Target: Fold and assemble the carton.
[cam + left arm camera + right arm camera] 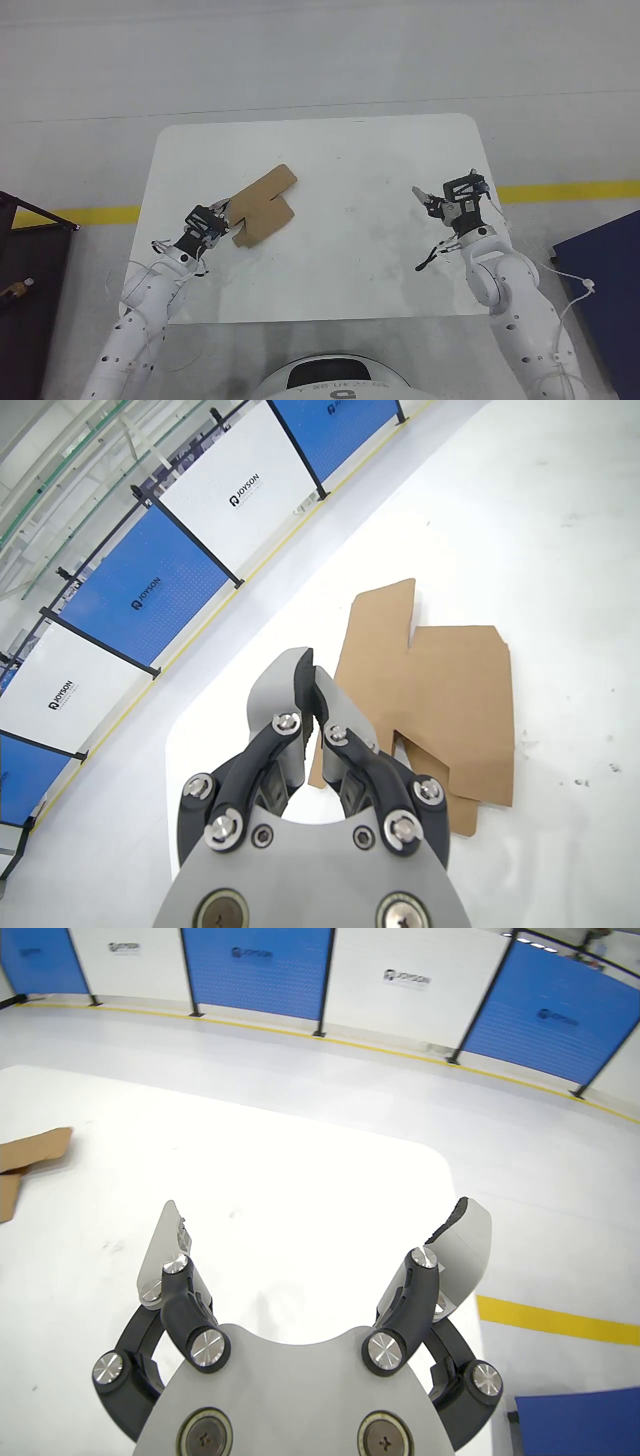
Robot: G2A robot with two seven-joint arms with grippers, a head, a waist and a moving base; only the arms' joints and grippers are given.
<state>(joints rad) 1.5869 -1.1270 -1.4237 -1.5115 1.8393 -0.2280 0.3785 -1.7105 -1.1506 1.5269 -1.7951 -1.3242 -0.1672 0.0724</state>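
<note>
The left arm [150, 300] and right arm [515, 300] are white, rounded, jointed shells dotted with small dark screws. Thin black cables [430, 258] loop at the wrists. The left gripper [312, 670] and right gripper [320, 1208] match. Each has a pale grey base plate [295, 1393] with two cross-head bolts [205, 1437] in brassy rings, black curved links [420, 1288] on shiny round pins [384, 1349], and silver-grey fingers [465, 1248] faced with black ribbed pads [303, 680].
</note>
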